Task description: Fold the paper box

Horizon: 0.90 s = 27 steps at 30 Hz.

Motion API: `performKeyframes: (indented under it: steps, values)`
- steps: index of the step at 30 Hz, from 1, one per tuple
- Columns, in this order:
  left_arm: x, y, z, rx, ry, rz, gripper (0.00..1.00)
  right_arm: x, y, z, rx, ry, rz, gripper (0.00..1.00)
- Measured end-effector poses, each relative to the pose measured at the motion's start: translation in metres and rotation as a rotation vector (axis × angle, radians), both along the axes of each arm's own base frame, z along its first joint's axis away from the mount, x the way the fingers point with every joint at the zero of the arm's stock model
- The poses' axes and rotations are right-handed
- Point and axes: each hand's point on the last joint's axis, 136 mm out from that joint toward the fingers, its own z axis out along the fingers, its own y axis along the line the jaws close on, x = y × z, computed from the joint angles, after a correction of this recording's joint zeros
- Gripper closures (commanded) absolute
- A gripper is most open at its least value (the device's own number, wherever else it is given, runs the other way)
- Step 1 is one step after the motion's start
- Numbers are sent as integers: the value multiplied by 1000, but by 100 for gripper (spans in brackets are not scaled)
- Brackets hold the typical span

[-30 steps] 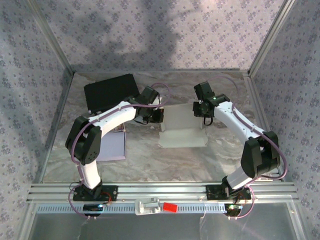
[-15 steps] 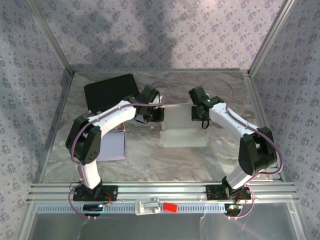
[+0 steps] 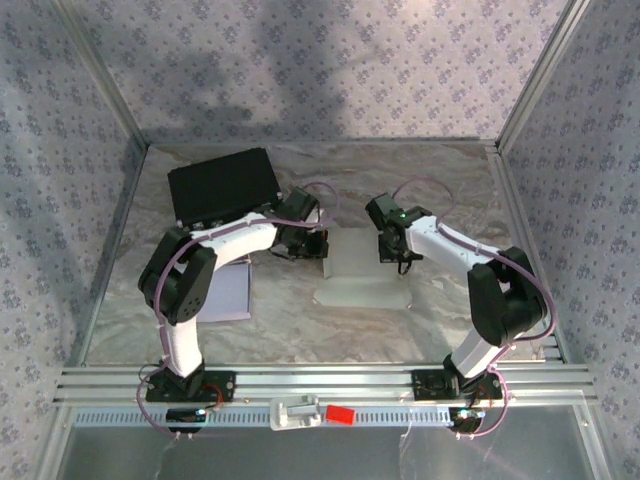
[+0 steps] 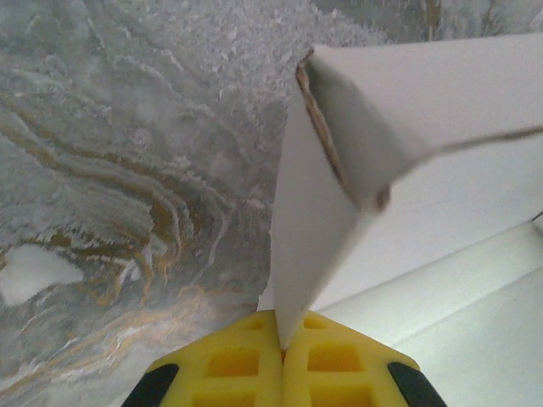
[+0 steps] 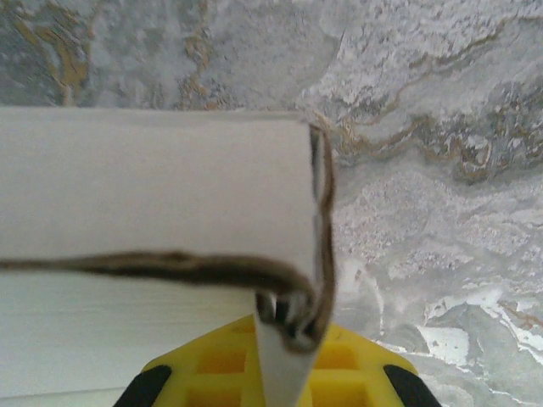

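On grey marbled table point(image 3: 440, 190) | left gripper point(image 4: 282, 346) clamped on left flap of white cardboard box point(image 3: 362, 292) | right gripper point(image 5: 285, 337) clamped on right flap

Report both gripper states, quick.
Left gripper: closed, with a white flap of the paper box pinched between its yellow fingers.
Right gripper: closed, pinching the paper box's flap on the opposite side.

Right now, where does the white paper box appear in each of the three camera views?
Top external: the white paper box is at the centre, partly folded up.
Left wrist: the box is on the right, rising from bottom centre.
Right wrist: the box is left and centre.
Shared landmark: the grey marbled table top.
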Motion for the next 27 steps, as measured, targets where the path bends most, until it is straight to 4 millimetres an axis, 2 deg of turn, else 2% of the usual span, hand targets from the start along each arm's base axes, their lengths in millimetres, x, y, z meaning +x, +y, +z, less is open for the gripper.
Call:
performKeyframes:
  steps: [8, 27]
  values:
    - [8, -7, -6, -73, -37, 36, 85, -7, -3, -9, -4, 21, -2, 100]
    - [12, -11, -8, -92, -66, 25, 83, -8, -2, -5, 6, -8, 4, 100]
